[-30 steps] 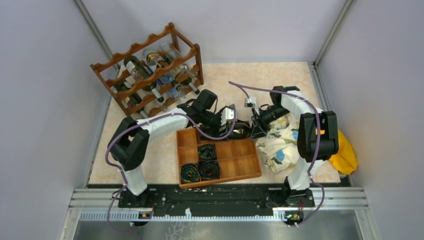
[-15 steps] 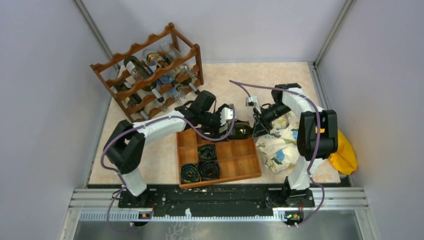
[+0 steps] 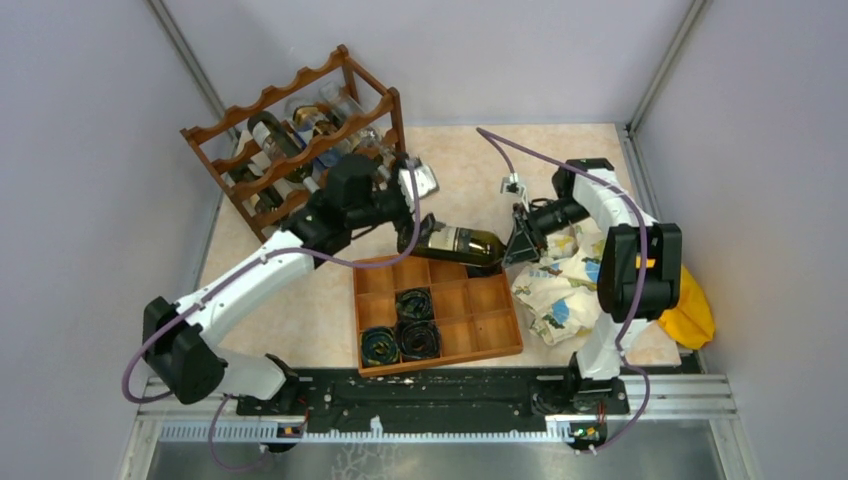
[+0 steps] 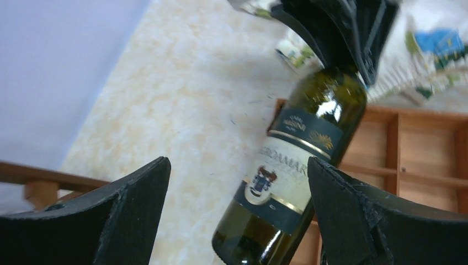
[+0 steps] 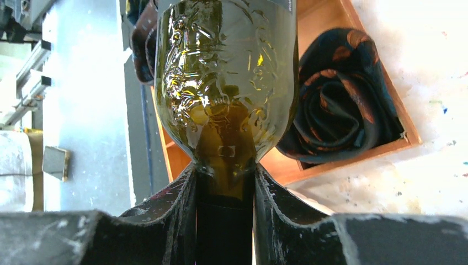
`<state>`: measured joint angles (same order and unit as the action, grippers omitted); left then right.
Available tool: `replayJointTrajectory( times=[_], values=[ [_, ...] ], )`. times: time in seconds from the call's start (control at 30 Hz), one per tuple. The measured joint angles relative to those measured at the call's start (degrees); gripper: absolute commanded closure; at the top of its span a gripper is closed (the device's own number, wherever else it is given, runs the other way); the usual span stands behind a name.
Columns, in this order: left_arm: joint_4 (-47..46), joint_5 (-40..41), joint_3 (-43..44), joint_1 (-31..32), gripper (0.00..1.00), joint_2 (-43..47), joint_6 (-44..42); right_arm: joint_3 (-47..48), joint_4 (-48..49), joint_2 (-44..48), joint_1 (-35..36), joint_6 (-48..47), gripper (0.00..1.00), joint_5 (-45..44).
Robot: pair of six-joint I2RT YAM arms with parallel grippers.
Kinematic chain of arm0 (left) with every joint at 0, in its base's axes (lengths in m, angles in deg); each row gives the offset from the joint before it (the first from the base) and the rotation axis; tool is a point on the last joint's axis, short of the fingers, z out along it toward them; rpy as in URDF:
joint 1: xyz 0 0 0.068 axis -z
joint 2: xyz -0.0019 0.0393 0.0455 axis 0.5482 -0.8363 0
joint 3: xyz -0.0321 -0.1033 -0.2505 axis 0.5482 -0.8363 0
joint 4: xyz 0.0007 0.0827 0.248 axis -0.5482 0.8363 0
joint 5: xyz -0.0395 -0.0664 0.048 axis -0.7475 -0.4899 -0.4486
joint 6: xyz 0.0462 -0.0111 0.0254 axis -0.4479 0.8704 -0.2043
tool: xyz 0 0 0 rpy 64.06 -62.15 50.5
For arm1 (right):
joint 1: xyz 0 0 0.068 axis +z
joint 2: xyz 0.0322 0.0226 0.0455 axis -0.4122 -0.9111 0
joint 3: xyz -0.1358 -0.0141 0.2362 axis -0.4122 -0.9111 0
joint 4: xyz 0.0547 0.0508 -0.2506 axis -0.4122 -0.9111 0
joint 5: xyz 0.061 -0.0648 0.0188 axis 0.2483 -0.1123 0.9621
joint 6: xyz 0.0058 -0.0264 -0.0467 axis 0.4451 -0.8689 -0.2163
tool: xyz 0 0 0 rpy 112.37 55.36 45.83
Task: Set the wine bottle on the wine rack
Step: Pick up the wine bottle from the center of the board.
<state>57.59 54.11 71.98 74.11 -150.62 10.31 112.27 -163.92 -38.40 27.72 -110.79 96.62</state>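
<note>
One bottle (image 3: 458,242); right end effector (image 3: 520,242) pinches neck.

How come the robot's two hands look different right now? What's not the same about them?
The left gripper has its fingers spread wide and holds nothing; the right gripper is pinched shut on the neck of the wine bottle. The left gripper sits close to the wine rack, while the right gripper is over by the patterned cloth. Both have two black fingers.
</note>
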Motion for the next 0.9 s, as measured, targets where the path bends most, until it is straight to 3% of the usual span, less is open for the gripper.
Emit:
replayJointTrajectory(
  times=[0.17, 0.4, 0.6, 0.9],
  values=[
    [2.8, 5.9, 11.0, -2.3, 0.01, 1.1, 9.6, -0.1, 5.8, 3.3, 3.6, 7.9, 1.0, 1.5],
    [3.9, 12.1, 24.4, -4.7, 0.01, 4.7, 19.8, -7.0, 30.7, 13.1, 14.4, 30.9, 1.0, 2.1],
    [5.1, 16.1, 28.1, -4.7, 0.01, 8.1, 22.1, -14.9, 58.7, 15.8, 24.9, 57.3, 1.0, -1.5],
    [9.8, 22.0, 29.4, -4.7, 0.01, 11.6, 22.9, -13.8, 78.4, 9.5, 37.2, 79.4, 1.0, -10.6]
  ],
)
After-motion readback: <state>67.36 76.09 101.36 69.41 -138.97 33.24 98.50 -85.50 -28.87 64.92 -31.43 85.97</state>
